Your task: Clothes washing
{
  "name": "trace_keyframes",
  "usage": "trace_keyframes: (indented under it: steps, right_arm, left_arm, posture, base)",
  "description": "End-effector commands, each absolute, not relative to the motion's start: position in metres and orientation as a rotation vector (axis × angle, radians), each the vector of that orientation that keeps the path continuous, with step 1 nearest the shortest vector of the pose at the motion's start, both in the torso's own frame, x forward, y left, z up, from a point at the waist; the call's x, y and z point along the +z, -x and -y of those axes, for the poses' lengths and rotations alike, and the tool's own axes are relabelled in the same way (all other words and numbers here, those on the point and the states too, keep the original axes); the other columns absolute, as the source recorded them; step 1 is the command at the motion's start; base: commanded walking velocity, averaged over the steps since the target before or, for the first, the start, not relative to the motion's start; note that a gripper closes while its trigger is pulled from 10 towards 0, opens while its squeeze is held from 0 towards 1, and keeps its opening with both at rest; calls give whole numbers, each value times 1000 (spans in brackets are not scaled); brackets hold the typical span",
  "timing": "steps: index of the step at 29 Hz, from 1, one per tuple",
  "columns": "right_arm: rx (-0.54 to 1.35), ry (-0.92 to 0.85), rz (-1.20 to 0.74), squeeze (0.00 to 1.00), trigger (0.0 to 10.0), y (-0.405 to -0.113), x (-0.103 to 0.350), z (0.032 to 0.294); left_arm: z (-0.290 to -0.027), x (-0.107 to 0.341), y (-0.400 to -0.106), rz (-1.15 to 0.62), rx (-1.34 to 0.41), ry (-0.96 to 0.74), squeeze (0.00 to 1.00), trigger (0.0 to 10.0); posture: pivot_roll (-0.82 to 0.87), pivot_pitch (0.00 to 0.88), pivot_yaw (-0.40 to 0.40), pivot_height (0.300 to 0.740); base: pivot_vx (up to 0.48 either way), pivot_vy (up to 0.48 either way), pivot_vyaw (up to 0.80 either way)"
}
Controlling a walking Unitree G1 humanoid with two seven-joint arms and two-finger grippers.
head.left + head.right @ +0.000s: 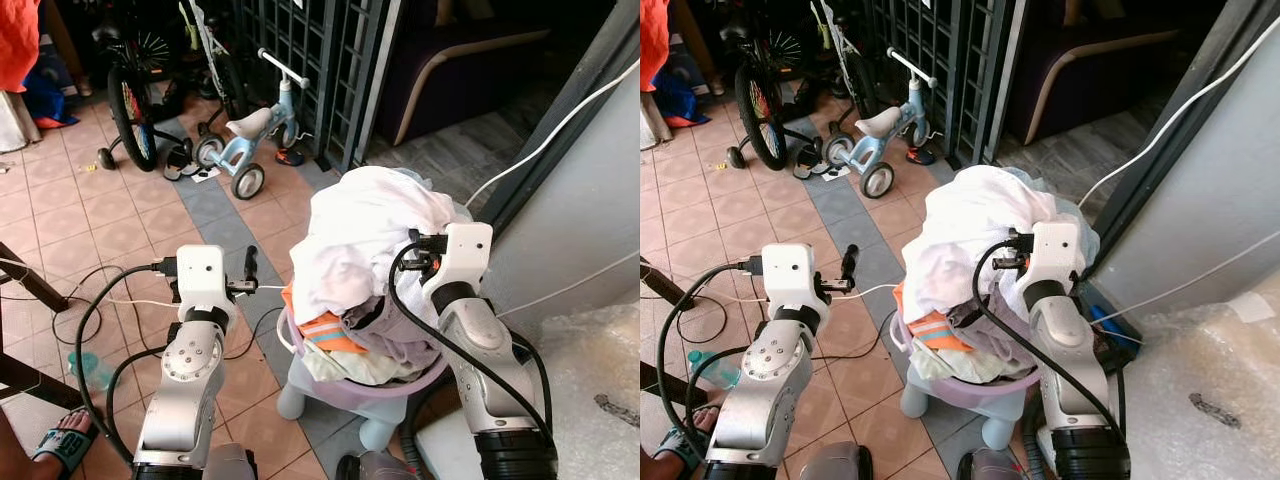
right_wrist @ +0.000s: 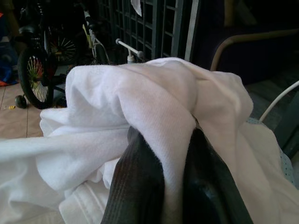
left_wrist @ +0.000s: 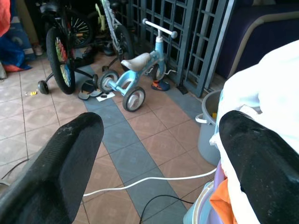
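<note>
Right wrist view: my right gripper (image 2: 175, 154) pinches a soft white cloth (image 2: 140, 98) fold at center; left gripper (image 3: 159, 163) spread wide, apparently empty.

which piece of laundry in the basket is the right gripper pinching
The big white garment heaped on top: the right gripper is shut on a fold of it. The orange piece and the grey one lie lower, untouched.

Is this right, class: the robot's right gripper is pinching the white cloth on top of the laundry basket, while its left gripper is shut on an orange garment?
One detail is wrong. The left gripper holds nothing: the left wrist view shows its fingers spread apart over the tiled floor. The right gripper does pinch the white cloth piled on the laundry basket.
</note>
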State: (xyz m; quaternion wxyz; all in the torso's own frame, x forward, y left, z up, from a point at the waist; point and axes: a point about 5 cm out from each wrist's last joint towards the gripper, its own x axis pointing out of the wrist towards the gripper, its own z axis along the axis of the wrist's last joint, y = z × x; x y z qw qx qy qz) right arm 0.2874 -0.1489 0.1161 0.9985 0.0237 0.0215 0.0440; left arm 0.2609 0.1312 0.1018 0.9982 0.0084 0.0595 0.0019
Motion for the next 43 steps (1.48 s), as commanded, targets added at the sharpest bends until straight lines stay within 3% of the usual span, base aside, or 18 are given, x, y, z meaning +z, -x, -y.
trace_keyframes:
  steps: [1,12,33,43]
  right_arm:
    - [74,-46,-23,0,10000,-288,119,152]
    - [83,-49,-23,0,10000,-292,120,150]
    - [75,-35,25,0,10000,-315,133,149]
    - [132,-10,82,0,10000,-317,147,129]
  left_arm:
    - [-126,102,-262,-126,-11,-36,0,10000]
    - [-125,103,-266,-125,-8,-43,0,10000]
    - [-118,106,-280,-114,22,-7,0,10000]
    - [-122,110,-285,-102,79,-1,0,10000]
  posture:
    - [43,65,-32,740]
    - [46,63,-33,740]
    - [67,45,-61,740]
    - [97,84,-77,740]
  base:
    - [0,0,0]
    - [0,0,-514]
    - [-238,-104,0]
    - [-25,0,0]
